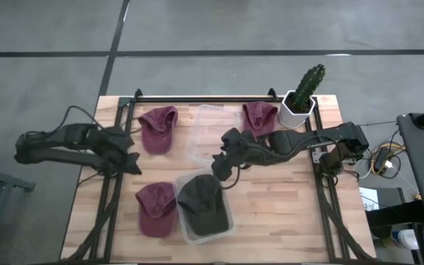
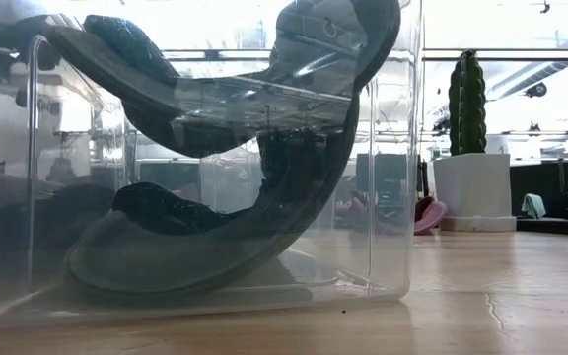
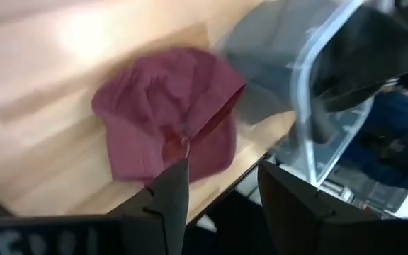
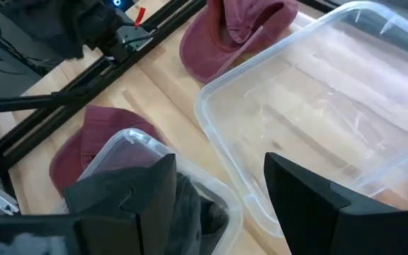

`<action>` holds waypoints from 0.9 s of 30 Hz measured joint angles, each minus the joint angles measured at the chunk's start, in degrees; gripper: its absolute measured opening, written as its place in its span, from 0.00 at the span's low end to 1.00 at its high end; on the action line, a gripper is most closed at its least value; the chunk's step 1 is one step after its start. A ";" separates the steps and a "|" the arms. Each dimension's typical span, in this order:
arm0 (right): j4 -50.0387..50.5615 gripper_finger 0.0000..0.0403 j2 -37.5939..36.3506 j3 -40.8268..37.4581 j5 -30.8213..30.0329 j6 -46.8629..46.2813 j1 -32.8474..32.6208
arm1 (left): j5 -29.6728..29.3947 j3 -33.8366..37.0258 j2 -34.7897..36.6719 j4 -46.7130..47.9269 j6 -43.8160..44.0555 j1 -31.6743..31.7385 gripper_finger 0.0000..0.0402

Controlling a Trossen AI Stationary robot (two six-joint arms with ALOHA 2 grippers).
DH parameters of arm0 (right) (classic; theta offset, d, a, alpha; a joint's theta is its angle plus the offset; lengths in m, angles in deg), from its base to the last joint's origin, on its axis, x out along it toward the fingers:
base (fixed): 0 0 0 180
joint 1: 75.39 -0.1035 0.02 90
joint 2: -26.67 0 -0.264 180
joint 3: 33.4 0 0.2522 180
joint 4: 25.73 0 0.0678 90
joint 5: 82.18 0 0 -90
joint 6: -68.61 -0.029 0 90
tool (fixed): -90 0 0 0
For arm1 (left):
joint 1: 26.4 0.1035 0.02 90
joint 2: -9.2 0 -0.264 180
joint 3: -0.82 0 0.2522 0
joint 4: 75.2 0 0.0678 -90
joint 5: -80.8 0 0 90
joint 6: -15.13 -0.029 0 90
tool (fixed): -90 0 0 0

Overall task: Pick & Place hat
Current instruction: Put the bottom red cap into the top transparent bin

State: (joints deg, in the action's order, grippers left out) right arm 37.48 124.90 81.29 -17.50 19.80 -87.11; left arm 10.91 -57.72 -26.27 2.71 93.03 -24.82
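Note:
A dark hat (image 1: 201,202) lies in a clear bin (image 1: 227,224) at the table's near middle; the low view shows it crown down, curled against the bin's walls (image 2: 215,197). Three maroon hats lie on the table: near left (image 1: 156,208), far left (image 1: 157,129) and far right (image 1: 258,116). My right gripper (image 1: 219,169) is open and empty, above the far rim of the bin holding the dark hat (image 4: 190,205). My left gripper (image 1: 129,158) is open and empty at the table's left, looking toward the near-left maroon hat (image 3: 165,117).
An empty clear bin (image 1: 212,132) stands at the far middle, beside my right arm. A cactus in a white pot (image 1: 300,99) stands at the far right corner. Black rails (image 1: 116,184) run along the table's left, right and far edges.

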 joint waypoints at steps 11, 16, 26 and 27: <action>-0.09 0.52 -1.60 0.00 0.39 6.38 1.19 | 4.47 0.00 -11.89 -1.83 13.03 -16.64 0.40; -0.39 0.52 -2.40 0.00 1.20 7.74 1.33 | 0.67 0.19 -17.52 -9.29 22.74 -28.47 0.40; -0.35 0.52 -2.62 0.00 3.53 10.49 1.28 | -0.86 1.38 -28.50 -14.68 31.60 -39.92 0.40; -0.33 0.52 -2.62 0.00 3.59 10.52 1.28 | -1.13 2.09 -29.26 -15.61 31.75 -40.17 0.40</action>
State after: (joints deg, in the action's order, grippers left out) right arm 37.15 122.28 81.29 -13.91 30.31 -85.82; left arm 9.79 -55.63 -55.54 -12.90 124.78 -64.98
